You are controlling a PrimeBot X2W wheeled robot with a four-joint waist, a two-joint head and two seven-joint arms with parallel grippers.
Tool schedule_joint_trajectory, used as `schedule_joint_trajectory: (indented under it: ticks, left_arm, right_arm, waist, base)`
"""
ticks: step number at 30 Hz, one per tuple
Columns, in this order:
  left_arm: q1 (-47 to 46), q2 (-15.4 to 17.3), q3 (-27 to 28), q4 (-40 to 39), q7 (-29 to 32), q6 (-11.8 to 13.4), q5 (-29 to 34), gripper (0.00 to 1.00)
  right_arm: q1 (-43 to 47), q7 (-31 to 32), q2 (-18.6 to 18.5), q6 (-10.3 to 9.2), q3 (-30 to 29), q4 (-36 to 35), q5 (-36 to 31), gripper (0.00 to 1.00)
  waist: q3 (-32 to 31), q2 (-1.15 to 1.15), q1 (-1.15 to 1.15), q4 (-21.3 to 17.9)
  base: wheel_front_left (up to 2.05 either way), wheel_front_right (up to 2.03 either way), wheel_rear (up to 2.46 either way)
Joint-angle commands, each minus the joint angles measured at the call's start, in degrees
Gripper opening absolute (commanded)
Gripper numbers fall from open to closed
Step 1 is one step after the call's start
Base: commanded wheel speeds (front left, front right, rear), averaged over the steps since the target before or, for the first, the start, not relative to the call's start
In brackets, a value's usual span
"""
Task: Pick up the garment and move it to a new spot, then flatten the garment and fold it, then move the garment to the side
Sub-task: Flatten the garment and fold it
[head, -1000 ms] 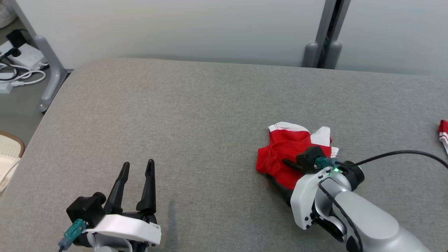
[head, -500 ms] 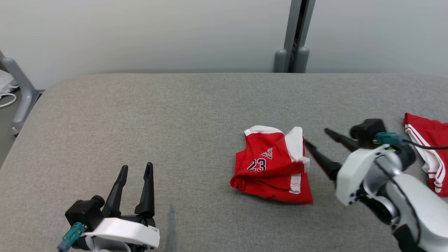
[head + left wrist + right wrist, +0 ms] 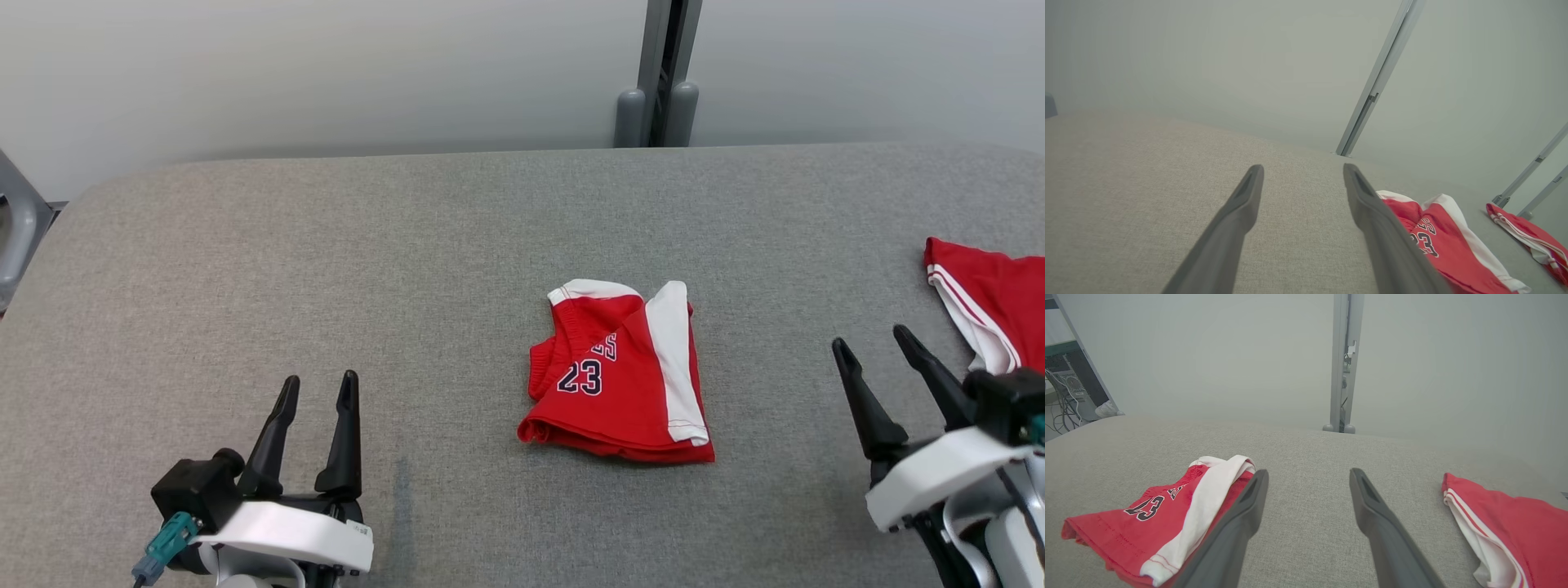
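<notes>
— The right gripper [image 3: 869, 337] has let go and pulled back; a second ago it was down on the garment [image 3: 616, 380]
— Fingers spread now, holding nothing?
— Yes, and the left gripper [image 3: 321, 378] too, parked near left. The garment lies folded mid-table, "23" up, untouched
— Folding looks finished, then; shifting it aside remains, I'd say
— Grey padded table [image 3: 408, 245], another red garment [image 3: 992, 298] at its right edge, a pale wall [image 3: 326, 73] and grey post [image 3: 657, 73] behind
</notes>
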Motion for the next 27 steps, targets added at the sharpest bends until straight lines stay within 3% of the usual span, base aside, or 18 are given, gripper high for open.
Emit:
schedule_joint_trajectory:
  ticks: [1, 9, 19, 20, 22, 27]
  left_arm:
    - [-1.0, 0.2, 0.2, -0.2, -0.2, -0.5, 0.5, 1.00]
    - [-0.6, 0.2, 0.4, -0.4, -0.2, -0.7, 1.1, 1.00]
    - [-1.3, 0.2, 0.4, -0.6, -0.2, -0.9, 1.6, 1.00]
    - [-1.3, 0.2, 0.2, -0.6, -0.2, -0.9, 1.6, 1.00]
    - [-1.5, 0.2, -0.2, -0.6, -0.2, -0.8, 1.5, 1.00]
    - [-2.2, 0.3, -0.9, -0.5, -0.2, -0.7, 1.4, 1.00]
  right_arm:
    - [1.1, -1.4, 0.4, -0.02, -1.0, -0.1, -0.4, 1.00]
    - [5.6, -8.8, 3.7, -0.02, -3.9, 2.1, -5.8, 1.00]
    - [5.0, -10.4, 5.4, -0.02, -5.5, 3.6, -7.3, 1.00]
    - [4.9, -10.4, 5.4, -0.02, -5.4, 3.8, -7.1, 0.84]
    - [4.7, -10.4, 5.2, -0.02, -4.5, 4.3, -7.0, 0.00]
    - [3.5, -10.5, 5.8, -0.02, -1.4, 5.8, -4.8, 0.00]
  waist:
    - [0.1, 0.00, 0.00, -0.1]
    - [0.3, 0.00, 0.00, -0.2]
    - [1.1, 0.00, 0.00, 0.5]
    - [1.3, 0.00, 0.00, 0.8]
    - [1.8, 0.00, 0.00, 1.3]
    - [3.2, 0.00, 0.00, 2.8]
  base:
    - [0.00, 0.00, 0.00]
    - [0.00, 0.00, 0.00]
    - [0.00, 0.00, 0.00]
    - [0.00, 0.00, 0.00]
    - [0.00, 0.00, 0.00]
    - [0.00, 0.00, 0.00]
